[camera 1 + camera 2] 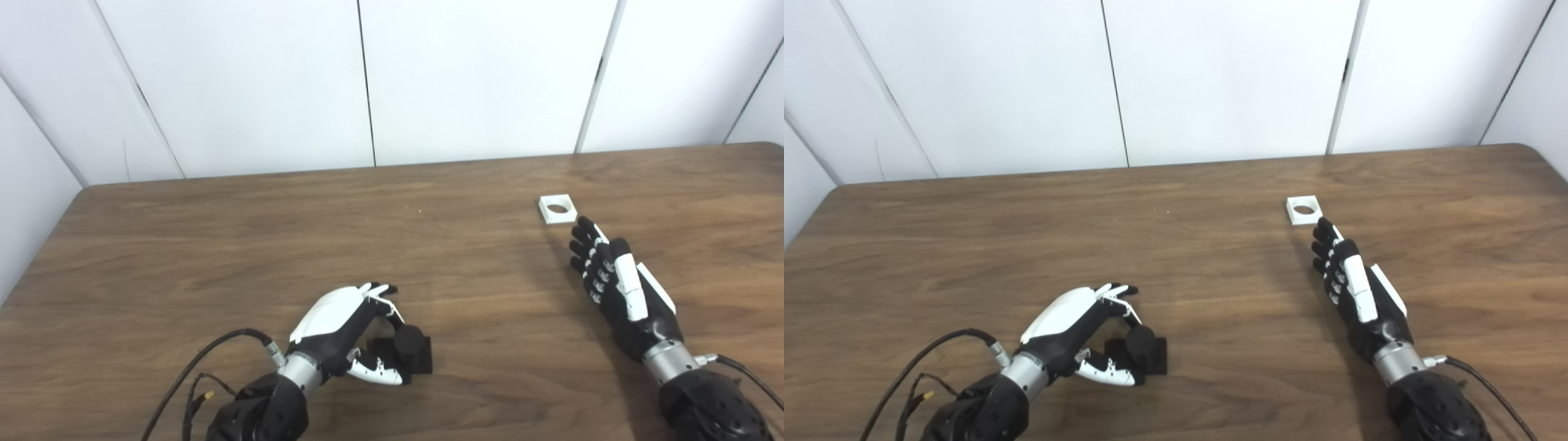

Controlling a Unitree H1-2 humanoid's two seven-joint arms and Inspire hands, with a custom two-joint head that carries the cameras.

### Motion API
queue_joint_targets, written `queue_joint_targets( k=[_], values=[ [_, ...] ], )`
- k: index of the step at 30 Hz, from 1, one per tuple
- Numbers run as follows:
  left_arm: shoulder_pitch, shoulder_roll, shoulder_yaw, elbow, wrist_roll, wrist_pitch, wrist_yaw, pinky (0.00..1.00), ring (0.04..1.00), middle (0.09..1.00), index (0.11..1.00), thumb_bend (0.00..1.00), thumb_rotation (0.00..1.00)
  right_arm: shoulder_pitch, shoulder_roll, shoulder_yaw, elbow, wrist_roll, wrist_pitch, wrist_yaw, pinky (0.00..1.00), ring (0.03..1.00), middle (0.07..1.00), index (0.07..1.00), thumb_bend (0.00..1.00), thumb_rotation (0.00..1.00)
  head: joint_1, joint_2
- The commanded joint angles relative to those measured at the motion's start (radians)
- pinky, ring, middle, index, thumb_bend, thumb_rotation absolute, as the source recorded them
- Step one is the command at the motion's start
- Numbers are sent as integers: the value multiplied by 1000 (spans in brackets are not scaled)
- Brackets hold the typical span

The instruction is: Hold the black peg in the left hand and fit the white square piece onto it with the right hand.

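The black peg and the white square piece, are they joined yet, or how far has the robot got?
Not joined yet. Nothing looks finished. In hand: the left hand curls around the black peg, which sits on the table; a firm grip can't be told. The right hand, open, reaches toward the white square piece lying flat, fingertips just short of it. Left: picking up both and fitting the piece onto the peg.

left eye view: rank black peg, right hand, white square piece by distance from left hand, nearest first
1. black peg: at the left hand, between its fingers and thumb, near table edge.
2. right hand: out to the right, fingers extended, holding nothing.
3. white square piece: farther back on the right, flat on the table, just beyond the right hand's fingertips.
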Motion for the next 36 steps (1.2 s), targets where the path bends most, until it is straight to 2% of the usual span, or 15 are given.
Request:
queue_joint_targets(
  k=[1,5,8,16,27,36],
  values=[
    [-23,7,-7,-3,34,-3,4,1000,1000,953,498,493,85,-24,-9,4,-36,11,5,15,1000,1000,1000,1000,668,1000,2,4],
    [-21,-10,-11,7,47,2,18,1000,1000,950,498,494,85,-25,-10,1,-38,15,5,18,1000,1000,1000,1000,649,1000,3,11],
    [-14,-28,-10,14,56,4,33,1000,1000,951,498,495,85,-27,-11,-3,-36,22,2,21,1000,1000,1000,1000,672,1000,1,16],
    [0,-66,-14,4,123,28,34,1000,1000,950,499,493,87,-28,-25,-8,-51,38,25,26,1000,1000,1000,1000,643,1000,11,30],
    [32,-125,-15,1,213,36,40,1000,1000,953,499,494,86,-32,-36,-10,-55,50,36,31,1000,1000,1000,1000,663,1000,27,38],
    [41,-145,-9,9,210,30,32,1000,1000,951,498,495,84,-34,-30,-10,-60,48,34,24,1000,1000,1000,1000,632,1000,23,35]
  ],
)
